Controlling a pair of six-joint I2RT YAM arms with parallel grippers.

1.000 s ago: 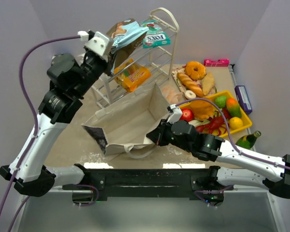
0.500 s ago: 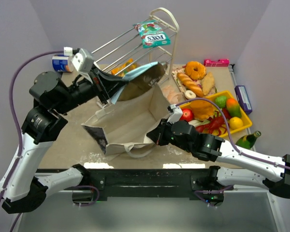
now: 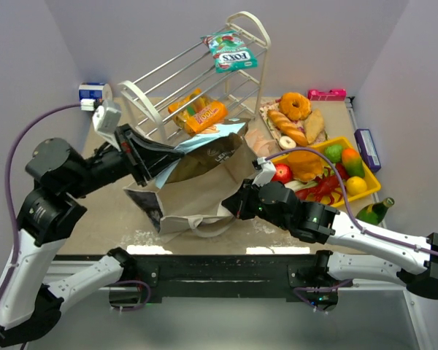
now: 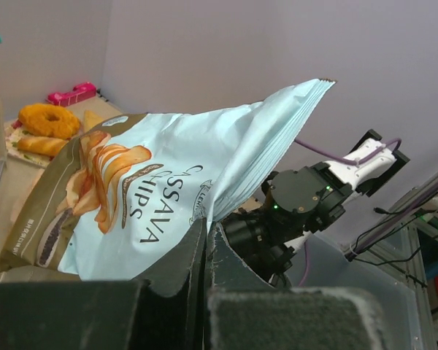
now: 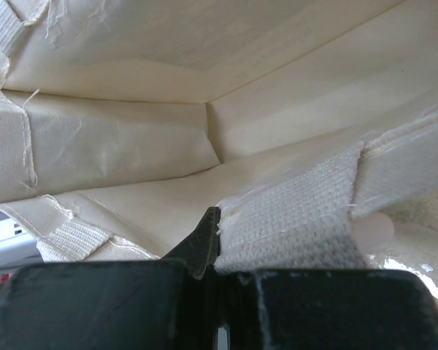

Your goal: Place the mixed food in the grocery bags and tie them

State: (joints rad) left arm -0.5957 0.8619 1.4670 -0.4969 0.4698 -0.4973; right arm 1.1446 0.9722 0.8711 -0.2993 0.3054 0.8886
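From where I stand, the left gripper (image 3: 140, 154) is clamped tight on the top edge of the light blue chip packet (image 3: 204, 140), which lies tilted across the far half of the beige cloth tote (image 3: 193, 198) at frame centre, its bottom end pointing right. The right gripper (image 3: 234, 206) is pinched shut on the tote's right rim; its wrist view shows the jaws closed on the woven strap there, with the pale inside of the bag open beyond. Room is tight behind, where the wire rack (image 3: 168, 76) stands just past the tote's far edge with an orange packet (image 3: 202, 117) on a lower shelf and a green-white packet (image 3: 230, 51) on top. The yellow tray (image 3: 371, 191) crowds the right side, and bare table (image 3: 95, 219) lies open at the left of the tote. A second ago the left arm held the packet high against the rack's top; it has since swung down over the bag mouth, while the right arm has not shifted.
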